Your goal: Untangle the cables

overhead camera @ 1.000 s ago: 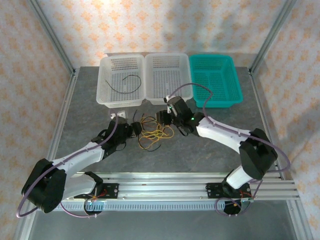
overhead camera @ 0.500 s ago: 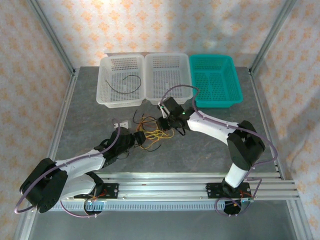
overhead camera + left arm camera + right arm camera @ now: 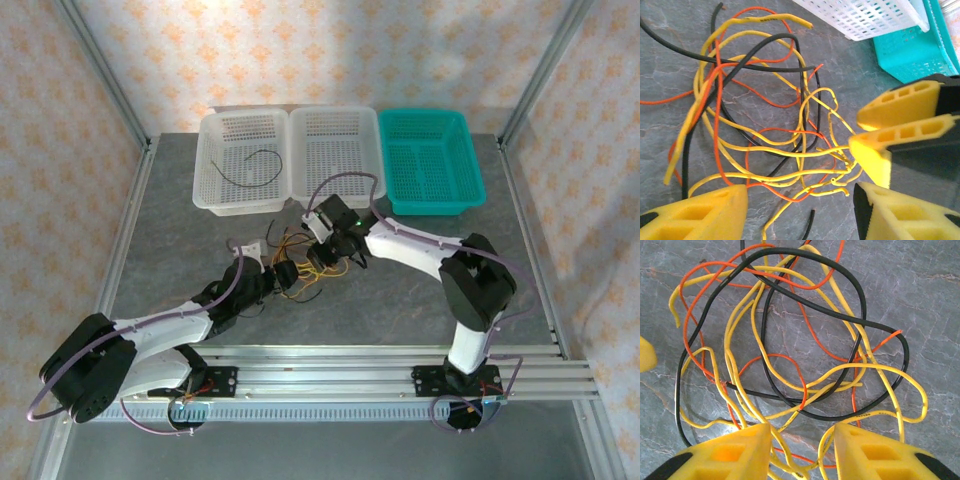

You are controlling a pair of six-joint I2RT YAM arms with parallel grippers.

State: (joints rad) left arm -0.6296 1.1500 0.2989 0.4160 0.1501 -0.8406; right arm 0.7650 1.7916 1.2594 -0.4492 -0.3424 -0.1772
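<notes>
Cables [image 3: 799, 385], tangled, on tabletop [image 3: 400, 300]: left end effector [image 3: 284, 276] wide at 8 o'clock, right end effector [image 3: 320, 256] half-narrowed astride yellow strands at 2 o'clock; best to pinch one strand and draw it out slowly.

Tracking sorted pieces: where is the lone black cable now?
Top external view: the black cable lies inside the left white basket, beside the middle white basket, well behind the tangle.
</notes>
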